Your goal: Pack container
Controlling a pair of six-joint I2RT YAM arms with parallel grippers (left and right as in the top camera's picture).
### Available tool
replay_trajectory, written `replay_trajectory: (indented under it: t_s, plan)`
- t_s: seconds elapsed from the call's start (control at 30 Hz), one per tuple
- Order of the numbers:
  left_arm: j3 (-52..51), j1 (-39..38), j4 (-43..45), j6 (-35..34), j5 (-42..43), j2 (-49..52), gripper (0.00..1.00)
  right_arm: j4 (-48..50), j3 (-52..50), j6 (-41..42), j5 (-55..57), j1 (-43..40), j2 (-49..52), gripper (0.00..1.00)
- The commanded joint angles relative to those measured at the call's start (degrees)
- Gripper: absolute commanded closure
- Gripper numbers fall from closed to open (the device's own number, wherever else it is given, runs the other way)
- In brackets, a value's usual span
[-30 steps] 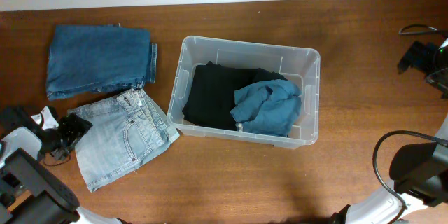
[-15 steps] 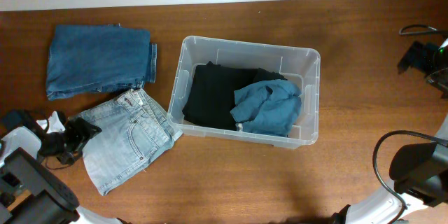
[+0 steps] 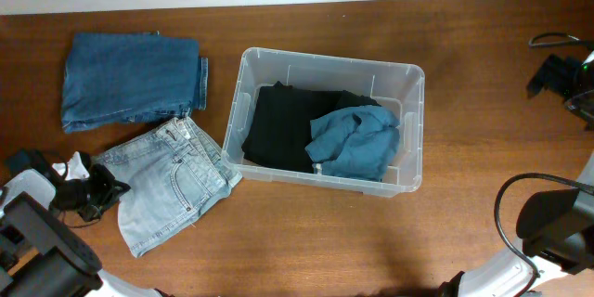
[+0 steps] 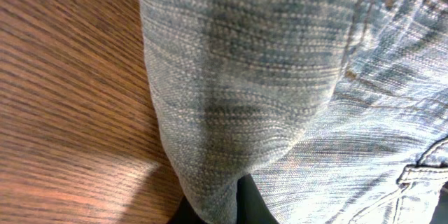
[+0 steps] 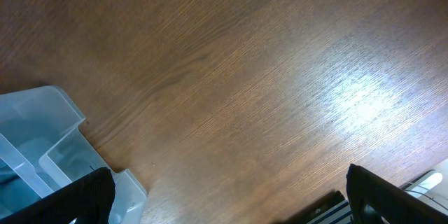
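The container is a clear plastic bin in the middle of the table, seen in the overhead view, with a black garment and a crumpled teal garment inside. Light denim shorts lie flat to its lower left. My left gripper is shut on the shorts' left edge. The left wrist view shows a fold of the shorts pinched in the left gripper. My right gripper hangs at the far right, apart from the container. In the right wrist view the right gripper is open over bare wood.
Folded dark blue jeans lie at the back left, just above the shorts. A corner of the container shows at the lower left of the right wrist view. A black cable lies at the far right edge.
My left gripper slid onto the shorts' left edge and shut on it. The shorts shifted and bunched slightly at that edge. The right arm has not moved.
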Motion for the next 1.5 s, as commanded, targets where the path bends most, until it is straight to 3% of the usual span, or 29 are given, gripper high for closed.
replay_trajectory:
  t_s: [0.0, 0.2, 0.47, 0.67, 0.9, 1.23, 1.47]
  plan:
    - [-2.01, -0.68, 0.92, 0.22, 5.64, 2.43, 0.99, 0.07, -0.09, 0.61, -0.13, -0.07, -0.02, 0.02]
    - [0.74, 0.87, 0.90, -1.09, 23.80, 2.32, 0.99, 0.07, -0.09, 0.61, -0.13, -0.07, -0.02, 0.01]
    - [10.23, 3.21, -2.64, -4.98, 24.22, -3.76, 0.99, 0.07, -0.09, 0.61, -0.13, -0.07, -0.02, 0.02]
    - [17.51, 3.17, -6.71, -6.34, 25.70, -14.56, 0.99, 0.07, -0.09, 0.61, -0.13, -0.07, -0.02, 0.01]
    - [22.12, 2.82, -6.69, -11.96, 33.99, -31.39, 0.99, 0.07, -0.09, 0.61, -0.13, -0.07, -0.02, 0.02]
    - [22.14, -7.89, 0.63, -23.39, 34.42, -51.91, 0.99, 0.07, -0.09, 0.61, -0.13, -0.07, -0.02, 0.02]
    - [22.14, -19.56, 7.39, -31.23, 33.77, -54.66, 0.99, 0.07, -0.09, 0.61, -0.13, -0.07, -0.02, 0.02]
